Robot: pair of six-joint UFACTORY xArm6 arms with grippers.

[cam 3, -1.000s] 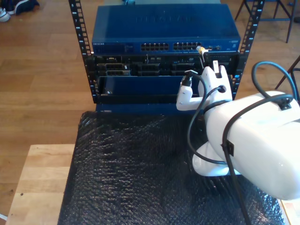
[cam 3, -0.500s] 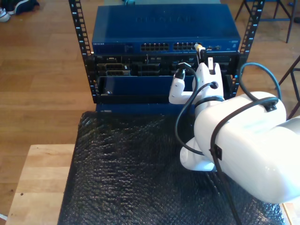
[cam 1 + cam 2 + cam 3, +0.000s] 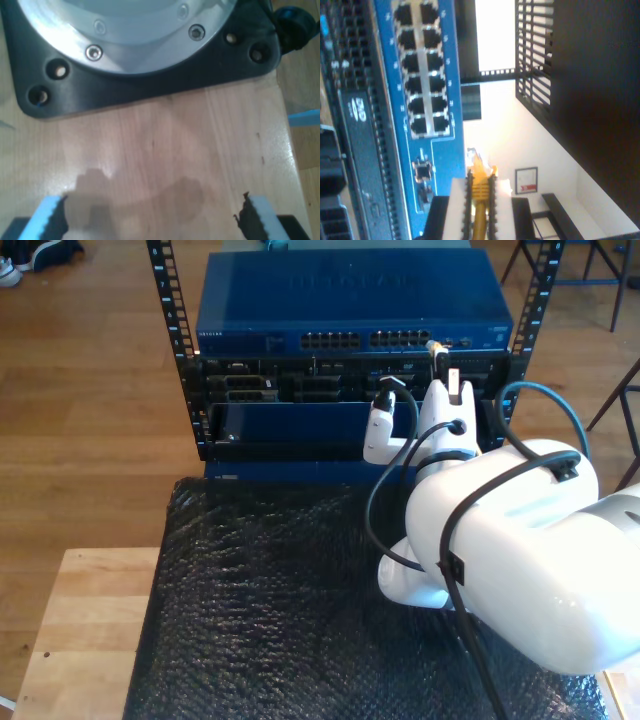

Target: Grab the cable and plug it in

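Black matting fronts your rack, where my second gripper [image 3: 479, 197] clamps the cable [image 3: 480, 187] beside the blue switch [image 3: 432, 100]; my first gripper [image 3: 150, 215] gapes over bare wood [image 3: 165, 145].

The yellow cable [image 3: 479, 202] (clear plug [image 3: 476, 159] leading) sits pinched near the ports.

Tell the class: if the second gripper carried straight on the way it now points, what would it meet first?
Probably the blue switch front, near its port row's end: my second gripper holds the cable plug-first toward it. Depth is unclear.
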